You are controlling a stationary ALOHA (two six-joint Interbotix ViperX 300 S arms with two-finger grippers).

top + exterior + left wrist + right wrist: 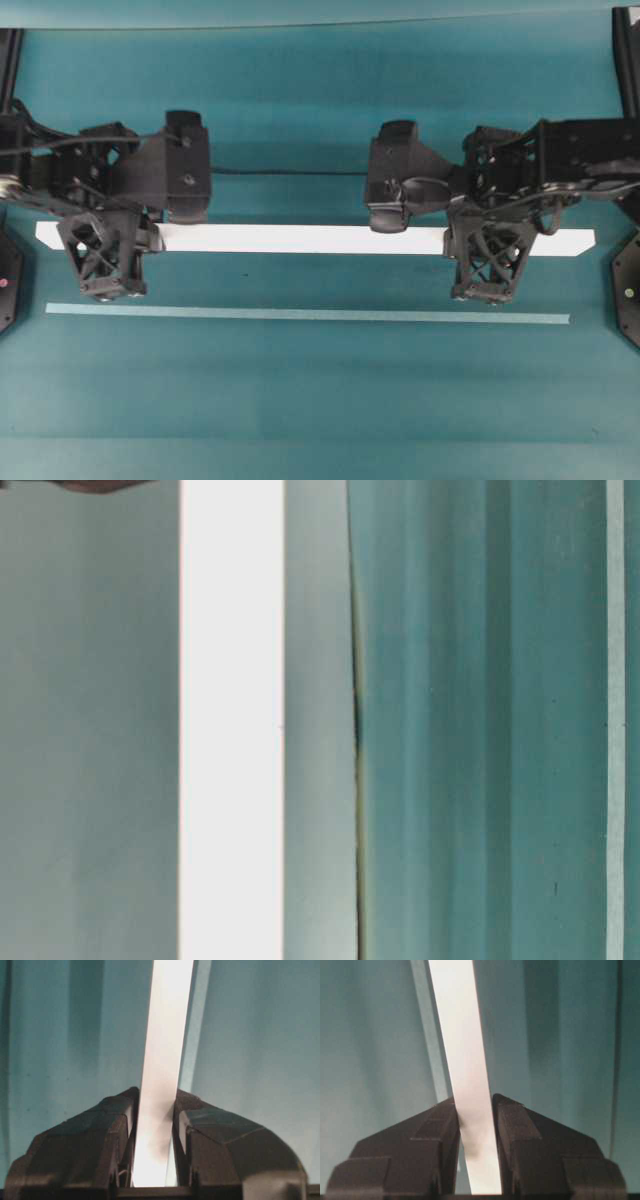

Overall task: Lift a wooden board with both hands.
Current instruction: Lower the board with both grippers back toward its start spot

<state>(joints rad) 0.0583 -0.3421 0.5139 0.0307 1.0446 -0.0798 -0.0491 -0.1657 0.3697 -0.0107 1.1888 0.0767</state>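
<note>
Left fingers: black, wedge-shaped pads (117, 1130) fill the bottom of the left wrist view, pressed against both long faces of the wooden board (165, 1060); they are clamped on it, with no gap showing on either side.
Right fingers: same picture in the right wrist view, the two pads (517, 1127) squeezing the board from each side.
Left gripper (150, 240): from overhead it sits near the board's left end, its lattice body hanging over the near edge.
Right gripper (450, 242): placed toward the right end, a short stretch of plank sticking out beyond it.
Board position: it runs level across the middle of the overhead view, spanning between the two arms. Both wrist views show a paler band running alongside the plank on the cloth below, which I read as its shadow or reflection, so it seems to be off the surface; how high cannot be told.
Worktop (320, 400): teal cover, creased in long folds.
Teal strip (300, 315): thin pale strip lying flat, parallel to the board and well apart from it, nearer the bottom of the overhead view; untouched.
Done: both ends grasped, plank held straight, apparently raised.
Left: probably only finishing the lift evenly, keeping both ends level so the plank does not twist in the grip.
</note>
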